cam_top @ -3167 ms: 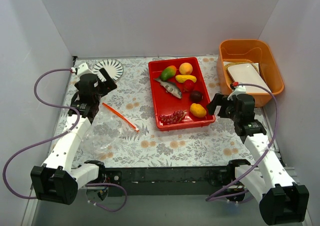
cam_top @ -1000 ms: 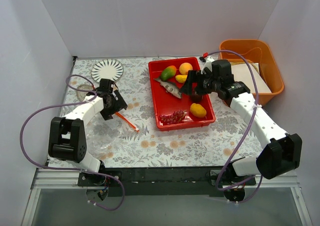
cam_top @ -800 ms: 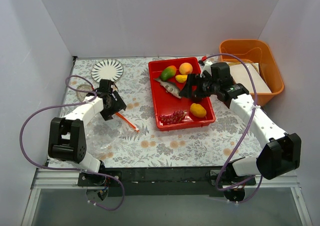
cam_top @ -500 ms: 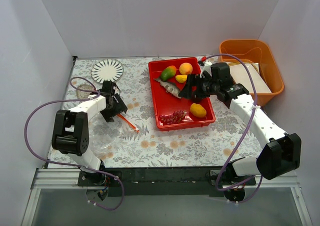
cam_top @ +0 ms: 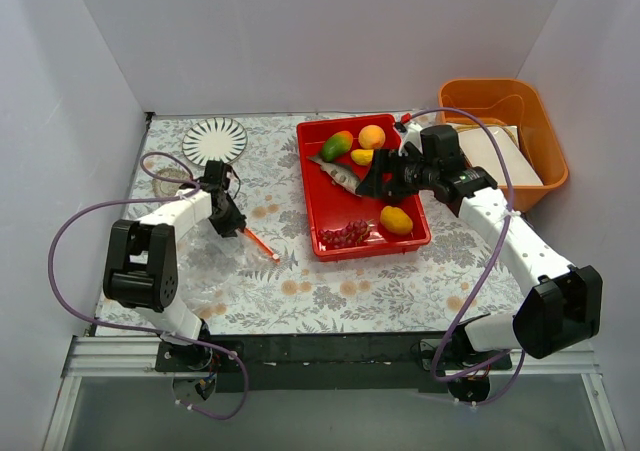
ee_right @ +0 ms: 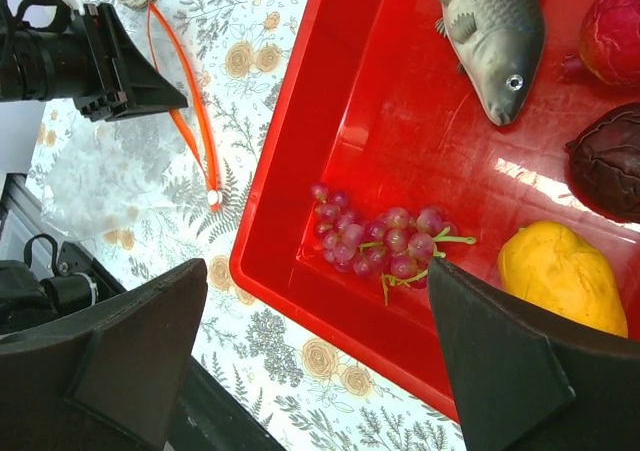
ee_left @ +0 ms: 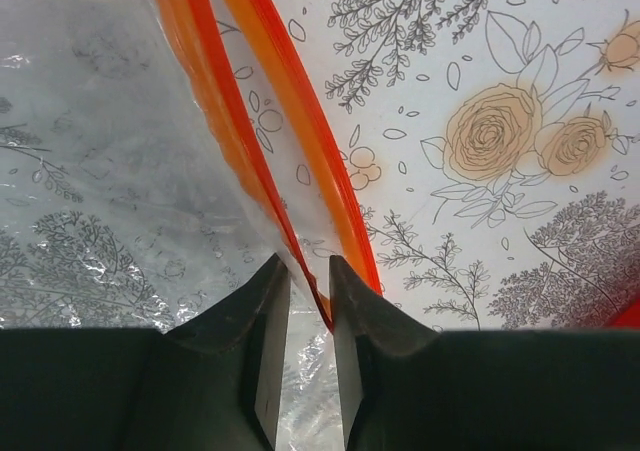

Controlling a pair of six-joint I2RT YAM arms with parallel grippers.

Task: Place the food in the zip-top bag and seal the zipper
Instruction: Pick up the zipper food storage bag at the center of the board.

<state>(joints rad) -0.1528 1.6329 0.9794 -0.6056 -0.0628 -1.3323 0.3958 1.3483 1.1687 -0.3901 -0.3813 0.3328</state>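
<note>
Stage: opening moves, nothing bagged yet.

- We are counting every piece of the food inside the red tray (cam_top: 318, 233): the mango (cam_top: 336, 146), an orange fruit (cam_top: 371, 136) and a yellow fruit (cam_top: 363, 156) are lying at its far end. The fish (ee_right: 495, 31), the apple (ee_right: 615, 31) and the plum (ee_right: 610, 161) are sitting mid-tray. The grapes (ee_right: 375, 241) and a yellow-orange fruit (ee_right: 560, 271) are resting at its near end.
- The zip-top bag (cam_top: 190, 271) is lying flat and crumpled on the counter (cam_top: 330, 291), left of the tray and apart from it. It is looking empty to us.
- The zipper (ee_left: 222, 131) is standing unsealed: in the left wrist view its two orange lips are running apart at the gripper.
- The left gripper (ee_left: 300, 341) is sitting partway along the strip, left of the tray. Its jaws are drawn nearly together with the strip running in between; we are reading this as a pinch on the zipper, though a thin gap is showing.
- The right gripper (ee_right: 318, 271) is hovering over the tray, jaws spread wide and holding nothing.

We are judging what is left: lifting the mouth open, carrying each piece from the tray to the bag, then closing the strip. That is practically the whole task.
</note>
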